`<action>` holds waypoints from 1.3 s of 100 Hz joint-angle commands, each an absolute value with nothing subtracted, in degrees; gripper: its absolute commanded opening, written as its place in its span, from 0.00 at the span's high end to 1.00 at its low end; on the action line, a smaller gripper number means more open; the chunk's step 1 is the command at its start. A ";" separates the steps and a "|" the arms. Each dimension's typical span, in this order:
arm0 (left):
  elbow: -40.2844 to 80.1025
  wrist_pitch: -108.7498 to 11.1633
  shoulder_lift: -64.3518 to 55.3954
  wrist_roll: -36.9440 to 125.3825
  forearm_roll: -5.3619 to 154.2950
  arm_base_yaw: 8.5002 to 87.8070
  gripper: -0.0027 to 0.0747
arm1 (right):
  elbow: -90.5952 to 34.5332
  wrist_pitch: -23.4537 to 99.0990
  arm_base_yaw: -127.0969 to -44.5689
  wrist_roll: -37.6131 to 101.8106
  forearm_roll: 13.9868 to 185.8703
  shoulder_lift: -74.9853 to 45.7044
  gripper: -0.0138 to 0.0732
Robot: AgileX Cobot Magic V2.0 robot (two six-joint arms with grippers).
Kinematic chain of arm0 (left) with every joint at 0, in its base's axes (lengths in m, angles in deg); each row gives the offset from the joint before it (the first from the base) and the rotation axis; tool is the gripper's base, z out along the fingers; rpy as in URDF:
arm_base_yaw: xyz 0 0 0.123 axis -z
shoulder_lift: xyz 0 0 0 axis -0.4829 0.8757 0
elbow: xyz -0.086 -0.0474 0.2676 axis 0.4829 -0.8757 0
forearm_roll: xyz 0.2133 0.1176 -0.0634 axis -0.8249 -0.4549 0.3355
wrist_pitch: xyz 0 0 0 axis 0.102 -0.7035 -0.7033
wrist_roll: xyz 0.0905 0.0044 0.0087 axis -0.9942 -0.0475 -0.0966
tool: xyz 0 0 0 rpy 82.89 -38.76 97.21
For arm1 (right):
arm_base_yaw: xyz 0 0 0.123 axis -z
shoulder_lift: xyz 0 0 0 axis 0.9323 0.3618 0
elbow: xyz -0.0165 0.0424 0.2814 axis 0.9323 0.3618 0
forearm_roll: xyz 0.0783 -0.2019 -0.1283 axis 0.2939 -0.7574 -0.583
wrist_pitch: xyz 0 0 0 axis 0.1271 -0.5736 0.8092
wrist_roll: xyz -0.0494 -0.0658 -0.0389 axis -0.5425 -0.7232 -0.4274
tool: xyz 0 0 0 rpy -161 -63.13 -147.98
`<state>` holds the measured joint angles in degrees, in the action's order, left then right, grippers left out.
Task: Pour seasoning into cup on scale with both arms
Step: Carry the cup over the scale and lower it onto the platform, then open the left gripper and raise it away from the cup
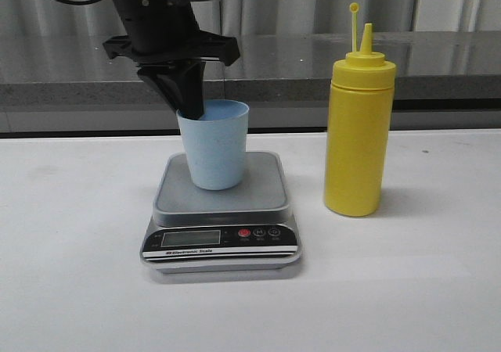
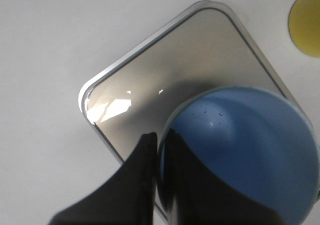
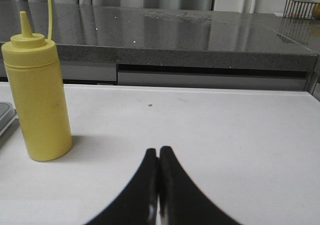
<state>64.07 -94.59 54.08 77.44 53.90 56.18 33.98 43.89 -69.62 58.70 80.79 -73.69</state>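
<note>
The pale blue cup (image 1: 215,149) stands on the silver scale (image 1: 266,189) at the middle of the table. My left gripper (image 1: 192,105) comes down from above and is shut on the cup's left rim, one finger inside and one outside. In the left wrist view the gripper (image 2: 160,137) pinches the cup's wall (image 2: 250,135) over the scale platform (image 2: 200,60). The yellow seasoning bottle (image 1: 358,133) stands upright right of the scale with its cap off the nozzle. My right gripper (image 3: 159,152) is shut and empty, well above the table to the right of the bottle (image 3: 37,95).
A grey stone counter (image 1: 313,70) runs along the back behind the white table. The scale's black front panel with its display and red button (image 1: 243,232) faces the front edge. The bottle's edge shows in the left wrist view (image 2: 306,25).
</note>
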 commanded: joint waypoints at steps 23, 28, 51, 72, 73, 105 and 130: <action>65.62 -93.72 51.45 78.12 54.98 56.58 0.64 | 32.73 48.15 -69.38 58.77 80.16 -74.77 0.92; 65.62 -93.82 51.32 78.88 54.98 56.58 0.53 | 32.73 48.15 -69.38 58.77 80.16 -74.77 0.92; 65.62 -94.06 48.72 79.62 55.09 56.37 0.37 | 32.73 48.15 -69.38 58.77 80.16 -74.77 0.92; 65.52 -93.92 43.42 80.58 55.09 53.51 0.37 | 32.73 48.15 -69.38 58.77 80.16 -74.77 0.92; 65.51 -93.92 42.97 80.58 55.09 53.23 0.37 | 32.73 48.15 -69.38 58.77 80.16 -74.77 0.92; 55.81 -88.95 29.19 80.58 55.09 43.43 0.37 | 32.73 48.15 -69.38 58.77 80.16 -74.77 0.92; 35.37 -78.42 11.88 80.47 54.85 36.09 0.37 | 32.73 48.15 -69.38 58.77 80.16 -74.77 0.92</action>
<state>40.75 -84.89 20.22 79.88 54.14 37.99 33.98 43.89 -69.62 58.70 80.79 -73.69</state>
